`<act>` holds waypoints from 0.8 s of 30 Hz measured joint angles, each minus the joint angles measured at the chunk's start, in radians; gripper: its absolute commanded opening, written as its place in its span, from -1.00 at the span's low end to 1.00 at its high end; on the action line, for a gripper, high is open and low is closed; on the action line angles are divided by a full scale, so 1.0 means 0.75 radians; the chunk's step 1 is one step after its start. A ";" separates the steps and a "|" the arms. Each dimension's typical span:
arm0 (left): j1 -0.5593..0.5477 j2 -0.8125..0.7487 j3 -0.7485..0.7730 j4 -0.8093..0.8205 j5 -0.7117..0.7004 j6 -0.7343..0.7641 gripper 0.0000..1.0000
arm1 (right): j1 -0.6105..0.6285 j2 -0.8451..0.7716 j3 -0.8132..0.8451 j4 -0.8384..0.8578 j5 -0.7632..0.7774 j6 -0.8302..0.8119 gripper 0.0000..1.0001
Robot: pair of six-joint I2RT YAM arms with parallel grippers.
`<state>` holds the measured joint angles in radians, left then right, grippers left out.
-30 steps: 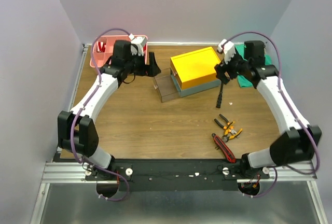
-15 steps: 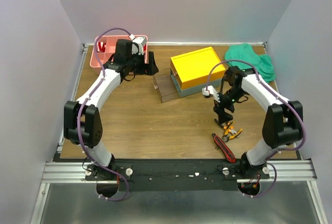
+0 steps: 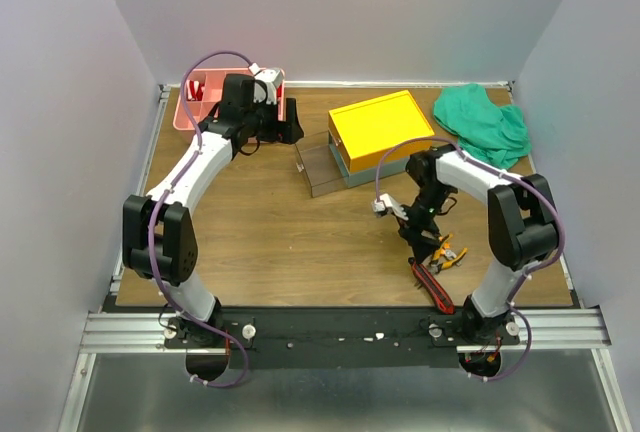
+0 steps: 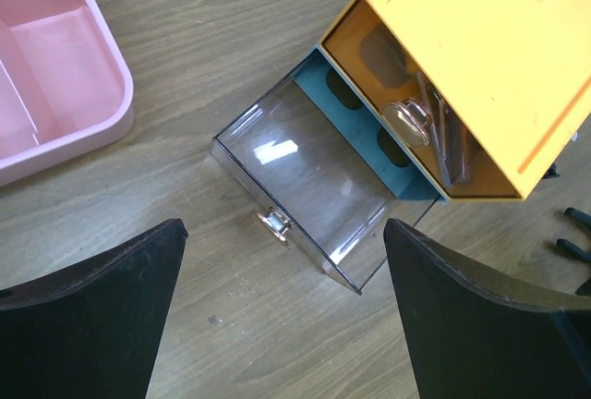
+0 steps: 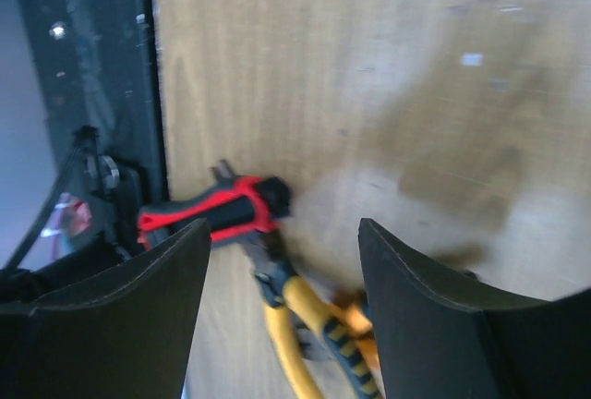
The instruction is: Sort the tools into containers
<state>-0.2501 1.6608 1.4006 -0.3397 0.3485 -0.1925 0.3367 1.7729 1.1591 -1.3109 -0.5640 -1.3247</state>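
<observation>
Right end effector (image 5: 284, 233) spread wide over pliers (image 5: 305, 330), cutter (image 5: 208, 214) just beside

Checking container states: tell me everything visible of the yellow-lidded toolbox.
The toolbox is a rectangular, plastic-looking box, yellow on top over a blue-grey base, lying flat on the wooden table. Its clear drawer is pulled out and empty, with a small metal pull. Metal items lie in the closed yellow compartment. Nothing else touches it.
</observation>
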 measured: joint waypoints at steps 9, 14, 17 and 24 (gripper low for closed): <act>0.010 -0.023 -0.049 0.002 -0.003 0.016 0.97 | 0.077 0.030 -0.153 -0.008 0.042 0.060 0.20; 0.011 -0.033 -0.095 0.001 -0.004 0.016 0.98 | 0.108 0.054 -0.176 -0.016 0.047 0.102 -0.62; 0.011 -0.033 -0.098 0.002 -0.004 0.016 0.97 | 0.111 0.116 -0.144 -0.026 0.038 0.132 -0.95; 0.011 -0.033 -0.098 0.002 -0.004 0.018 0.97 | 0.111 0.157 0.053 -0.034 0.015 0.135 -0.72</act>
<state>-0.2420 1.6363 1.3273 -0.3386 0.3458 -0.1791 0.4198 1.8904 1.1992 -1.3365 -0.5529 -1.2232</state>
